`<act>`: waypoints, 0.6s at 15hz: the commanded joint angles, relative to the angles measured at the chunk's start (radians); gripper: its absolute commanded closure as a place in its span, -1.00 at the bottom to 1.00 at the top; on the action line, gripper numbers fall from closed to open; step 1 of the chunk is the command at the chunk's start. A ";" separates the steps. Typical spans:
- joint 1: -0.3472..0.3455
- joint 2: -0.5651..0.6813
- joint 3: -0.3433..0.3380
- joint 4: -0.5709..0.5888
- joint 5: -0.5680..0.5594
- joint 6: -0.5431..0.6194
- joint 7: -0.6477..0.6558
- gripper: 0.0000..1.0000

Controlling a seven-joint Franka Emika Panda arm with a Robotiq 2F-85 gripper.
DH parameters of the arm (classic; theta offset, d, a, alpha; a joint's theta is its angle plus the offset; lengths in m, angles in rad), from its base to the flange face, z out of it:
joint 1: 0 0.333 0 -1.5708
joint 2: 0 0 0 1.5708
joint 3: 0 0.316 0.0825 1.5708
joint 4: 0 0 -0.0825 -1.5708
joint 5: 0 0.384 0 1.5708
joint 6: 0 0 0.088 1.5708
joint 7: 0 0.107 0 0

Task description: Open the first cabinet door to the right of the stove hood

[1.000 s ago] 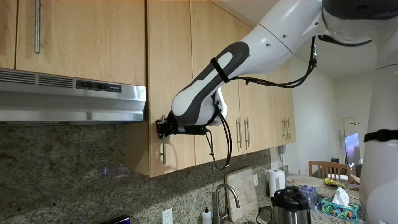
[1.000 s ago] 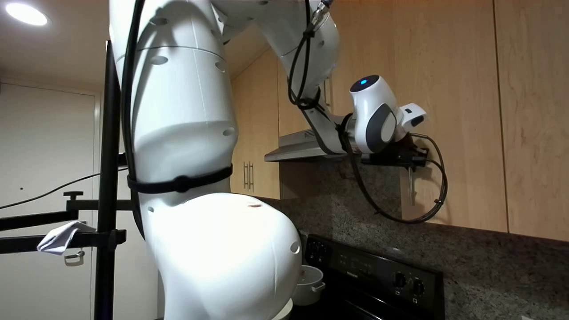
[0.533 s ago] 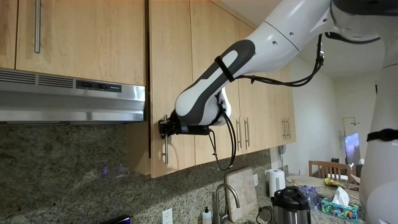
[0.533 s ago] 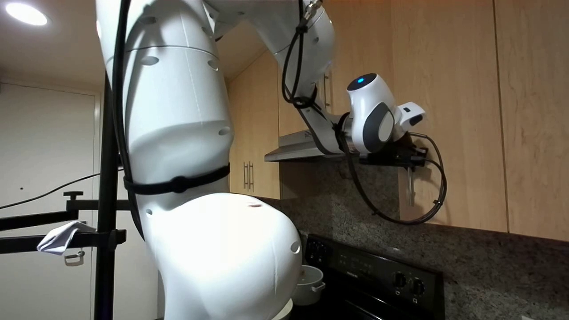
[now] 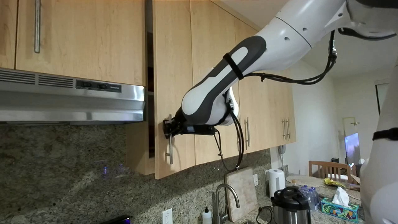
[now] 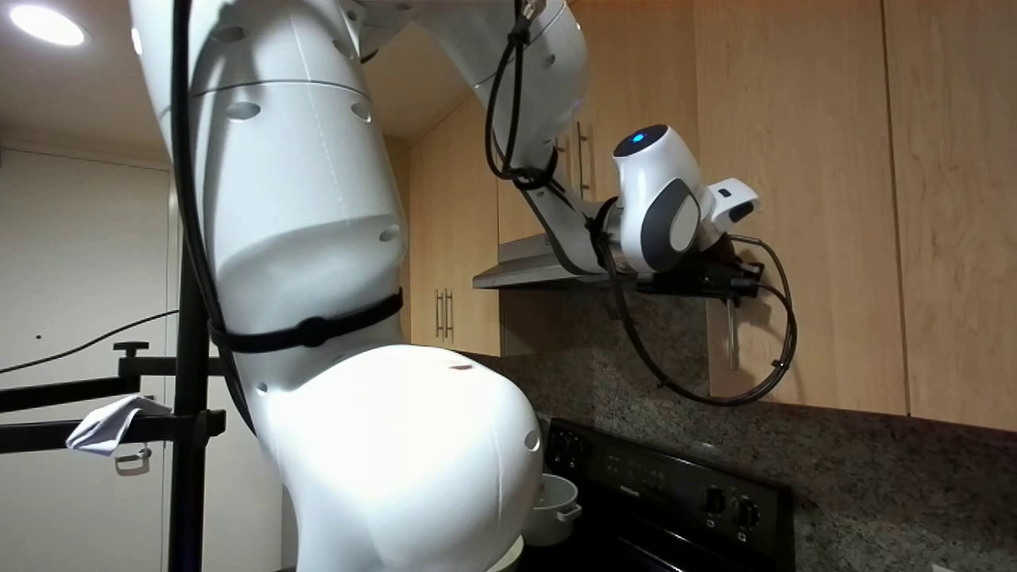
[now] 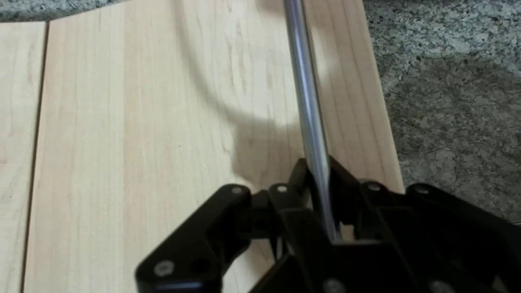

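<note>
In an exterior view, the first cabinet door is hanging ajar just right of the stove hood. Its left edge stands out from the cabinet box, leaving a dark slot with a bit of shelf showing inside. On the right it's tight against the neighbouring door, and the arm stretches across in front of that one. Underneath there's speckled granite backsplash, then a tabletop carrying a pressure cooker and a tissue box. The door is plain honey-coloured wood, tall and narrow, with a slim upright bar handle low on its left side. The gripper is on the upper part of that bar.

In an exterior view the arm hogs the left and middle, and a black cable loops down in front of the door's lower corner. Around it there's a black stove with a white pot half hidden by the arm, plus a bright ceiling light. Can't really make out the jaws here.

In the wrist view you get granite past the door's free edge on one side and a thin seam to the neighbouring door on the other. A curved shadow lies across the pale grain. The jaws are pinching the bar handle, one on either side.
</note>
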 commanded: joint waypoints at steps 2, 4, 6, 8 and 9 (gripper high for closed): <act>0.110 -0.191 -0.100 -0.144 0.026 -0.042 -0.050 0.85; 0.181 -0.222 -0.171 -0.163 0.020 -0.060 -0.092 0.85; 0.261 -0.262 -0.259 -0.179 0.010 -0.096 -0.156 0.85; 0.338 -0.313 -0.351 -0.190 -0.002 -0.150 -0.248 0.85; 0.380 -0.337 -0.401 -0.190 -0.005 -0.187 -0.306 0.85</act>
